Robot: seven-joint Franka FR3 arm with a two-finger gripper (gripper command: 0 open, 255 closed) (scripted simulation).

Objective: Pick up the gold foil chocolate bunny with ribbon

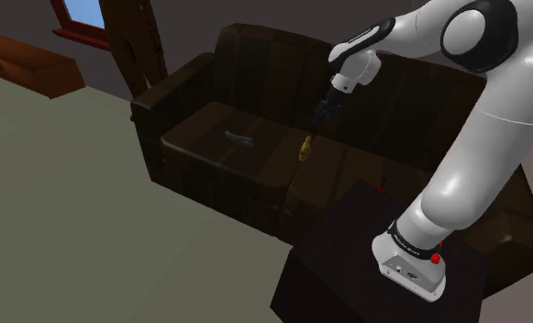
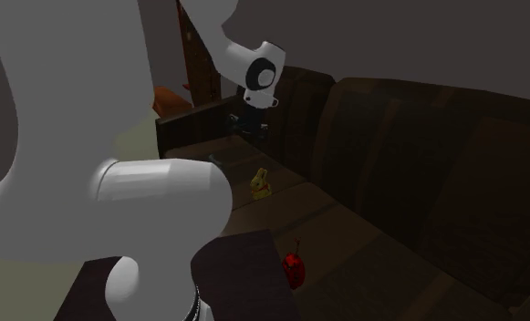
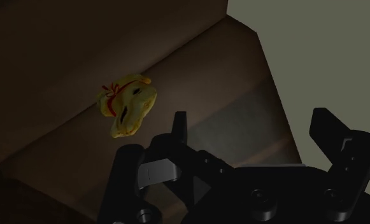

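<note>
1. Gold foil chocolate bunny (image 1: pixel 305 147) with a red ribbon at its neck stands on the seat of a dark brown sofa (image 1: pixel 411 101), near the seam between two seat cushions, just right of the centre of the shoulder view.
2. In the second exterior view the bunny (image 2: pixel 262 184) sits upright at the middle of the frame, on the sofa (image 2: pixel 409 155) seat in front of the backrest.
3. The all-black two-finger gripper (image 1: pixel 316 126) hangs from the white arm just above the bunny in the shoulder view, pointing down at the seat.
4. In the second exterior view the gripper (image 2: pixel 254 128) is in the upper middle, above the bunny and clear of it.
5. Seen from the wrist, the gripper (image 3: pixel 250 118) has its fingers (image 3: pixel 179 127) spread wide with nothing between them. The bunny (image 3: pixel 127 107) lies off to the outer side of one finger, untouched.
6. A small grey elongated object (image 1: pixel 241 139) lies on the seat cushion left of the bunny in the shoulder view, well apart from it.
7. A red round object (image 2: pixel 294 267) with a thin stem rests on the seat at the lower middle of the second exterior view, near the dark box stand (image 2: pixel 244 274).
8. The stand (image 1: pixel 347 248) fills the lower right of the shoulder view, and grey-green floor (image 1: pixel 72 202) spreads across the left.
</note>
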